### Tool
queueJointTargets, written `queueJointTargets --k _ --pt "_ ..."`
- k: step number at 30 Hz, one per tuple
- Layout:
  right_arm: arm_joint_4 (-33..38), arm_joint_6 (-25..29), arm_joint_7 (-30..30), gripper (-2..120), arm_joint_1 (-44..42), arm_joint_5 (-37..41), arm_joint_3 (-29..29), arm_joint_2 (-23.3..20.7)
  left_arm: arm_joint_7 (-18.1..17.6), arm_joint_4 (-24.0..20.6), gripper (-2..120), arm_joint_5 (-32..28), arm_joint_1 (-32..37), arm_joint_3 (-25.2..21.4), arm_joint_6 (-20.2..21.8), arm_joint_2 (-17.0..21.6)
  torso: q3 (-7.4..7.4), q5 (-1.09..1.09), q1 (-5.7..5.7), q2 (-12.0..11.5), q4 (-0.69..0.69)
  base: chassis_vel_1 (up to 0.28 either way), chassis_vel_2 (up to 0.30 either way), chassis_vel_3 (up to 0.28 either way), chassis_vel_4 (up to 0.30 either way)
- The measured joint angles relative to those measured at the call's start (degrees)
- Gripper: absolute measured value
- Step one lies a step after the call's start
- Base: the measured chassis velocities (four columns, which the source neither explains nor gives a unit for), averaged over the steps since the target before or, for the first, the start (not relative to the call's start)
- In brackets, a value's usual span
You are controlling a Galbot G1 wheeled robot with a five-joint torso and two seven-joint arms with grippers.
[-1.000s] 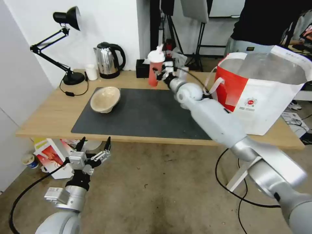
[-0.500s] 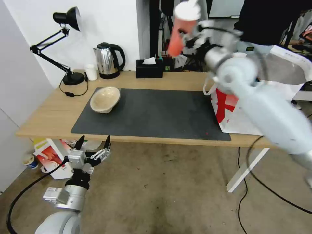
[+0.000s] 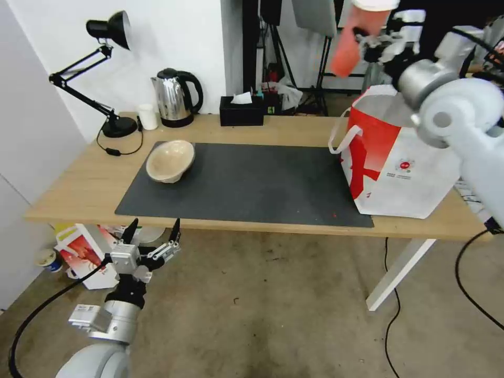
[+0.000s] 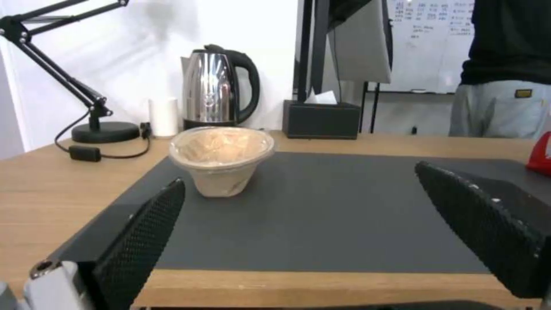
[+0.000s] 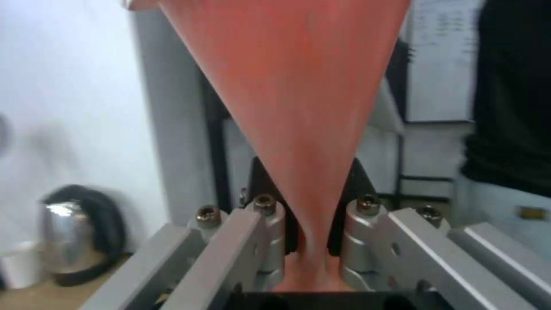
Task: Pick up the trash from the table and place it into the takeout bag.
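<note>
Jaws of the right gripper (image 3: 374,47) are clamped on the red cup (image 3: 350,44), which in the right wrist view runs up between the metal fingers (image 5: 252,234) as a tapering red body pinched around its middle. In the head view the cup is tilted, its white lid at the very top edge, and it hangs high in the air, up and a little to the left of the open mouth of the takeout bag (image 3: 420,173). The bag stands on the right end of the table (image 3: 68,189), its foil lining showing at the top and a white strap drooping toward the dark mat (image 3: 252,184). The step in hand looks like the carry: the cup is off the table and not yet over the bag. The next move calls for bringing the cup across until it is squarely above the opening, lowering it past the rim, and only then letting go; a release from this height or this far to the side could hit the bag's edge or tip out any drink left inside. The left gripper (image 3: 152,235) hangs parked in front of the table's front edge with its jaws spread wide and nothing between them. The beige bowl (image 3: 170,160) stands upright on the left part of the mat, not yet picked up.
</note>
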Motion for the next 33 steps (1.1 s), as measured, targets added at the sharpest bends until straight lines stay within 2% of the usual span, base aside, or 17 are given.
queueJointTargets --k 17,22,30,32,33 --pt "-5.6 0.4 -1.5 6 -3.0 -1.5 3.1 -6.7 0.0 -0.1 100 -0.3 0.4 0.1 -0.2 0.6 0.0 -0.01 0.0 0.0 0.01 0.0 0.0 0.0 0.0" --pt "-6.6 0.4 -1.9 6 -9.0 -5.5 6.7 -8.8 0.0 -0.2 100 -0.3 1.1 0.1 -0.7 0.6 0.0 -0.03 0.0 0.0 0.01 0.0 0.0 0.0 0.0" --pt "-4.8 -0.2 -1.7 6 -17.3 -10.3 12.0 -9.6 0.0 -0.2 100 -0.4 1.1 0.0 -0.9 0.6 0.0 -0.03 0.0 0.0 0.01 0.0 0.0 0.0 0.0" --pt "-3.5 -2.0 -0.6 7 -19.8 -10.7 13.3 -9.6 -0.1 -0.1 100 -0.4 1.1 0.0 -1.0 0.6 0.0 -0.02 0.0 0.0 0.0 0.0 0.0 0.0 0.0" --pt "-2.7 -4.1 -0.2 13 -20.7 -10.7 14.0 -9.6 -0.2 0.0 100 -0.3 1.1 -0.1 -1.0 0.6 0.0 -0.02 0.0 0.0 0.0 0.0 0.0 0.0 0.0"
